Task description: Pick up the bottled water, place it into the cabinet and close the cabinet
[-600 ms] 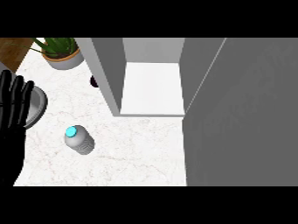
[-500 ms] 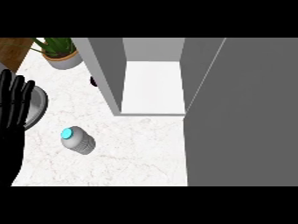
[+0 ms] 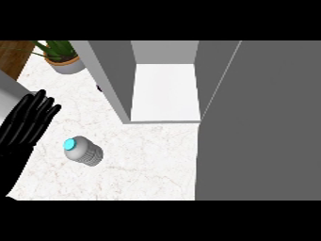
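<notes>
Kitchen, home-like. White marble-patterned counter (image 3: 156, 160) serves as the worktop; a grey cabinet (image 3: 114, 75) rises from it, its door (image 3: 274, 117) swung open on a pale shelf. Potted plant (image 3: 64, 56) at the back corner. Brown wooden surface (image 3: 3, 54) beyond the counter's edge

Single head view (steeply downward) over the counter (image 3: 149, 162).

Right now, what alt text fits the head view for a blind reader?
A small grey water bottle with a turquoise cap sits on the white marble counter, untouched, near the open grey cabinet. The black left hand rests open at the view's left edge.
</notes>
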Motion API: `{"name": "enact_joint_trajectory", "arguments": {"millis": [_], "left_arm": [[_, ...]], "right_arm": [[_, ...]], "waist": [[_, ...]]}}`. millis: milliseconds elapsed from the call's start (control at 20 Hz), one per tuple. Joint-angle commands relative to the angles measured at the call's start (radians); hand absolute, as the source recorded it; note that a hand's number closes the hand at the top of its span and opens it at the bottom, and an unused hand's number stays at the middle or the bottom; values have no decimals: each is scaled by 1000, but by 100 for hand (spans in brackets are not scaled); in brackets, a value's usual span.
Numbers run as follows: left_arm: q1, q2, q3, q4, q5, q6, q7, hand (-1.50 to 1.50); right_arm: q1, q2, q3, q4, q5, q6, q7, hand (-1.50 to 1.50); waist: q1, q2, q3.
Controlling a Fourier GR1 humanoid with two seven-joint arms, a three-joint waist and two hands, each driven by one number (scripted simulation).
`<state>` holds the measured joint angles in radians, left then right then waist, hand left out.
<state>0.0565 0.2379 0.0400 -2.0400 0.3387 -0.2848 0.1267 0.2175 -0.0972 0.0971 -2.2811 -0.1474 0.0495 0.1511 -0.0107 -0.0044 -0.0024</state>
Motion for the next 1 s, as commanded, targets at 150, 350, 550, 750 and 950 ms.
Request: {"name": "enact_joint_trajectory", "arguments": {"millis": [150, 350, 550, 750, 950], "left_arm": [[89, 49, 41, -162, 153, -26, 181, -150], [163, 42, 68, -192, 144, -54, 183, -150], [219, 48, 95, -214, 138, -81, 184, -150], [126, 19, 98, -80, 47, -86, 127, -150], [198, -26, 113, -40, -9, -118, 18, -150]], "right_arm": [[172, 4, 46, -174, -49, 14, 109, -150], [219, -1, 40, -236, -44, 35, 106, -150], [293, -12, 64, -328, -56, 38, 133, -150], [392, -1, 67, -264, -63, 103, -9, -150], [467, 11, 119, -315, -7, 99, -21, -150]], "waist": [[9, 2, 3], [9, 2, 2], [10, 1, 2], [-1, 2, 2], [1, 1, 2]]}}
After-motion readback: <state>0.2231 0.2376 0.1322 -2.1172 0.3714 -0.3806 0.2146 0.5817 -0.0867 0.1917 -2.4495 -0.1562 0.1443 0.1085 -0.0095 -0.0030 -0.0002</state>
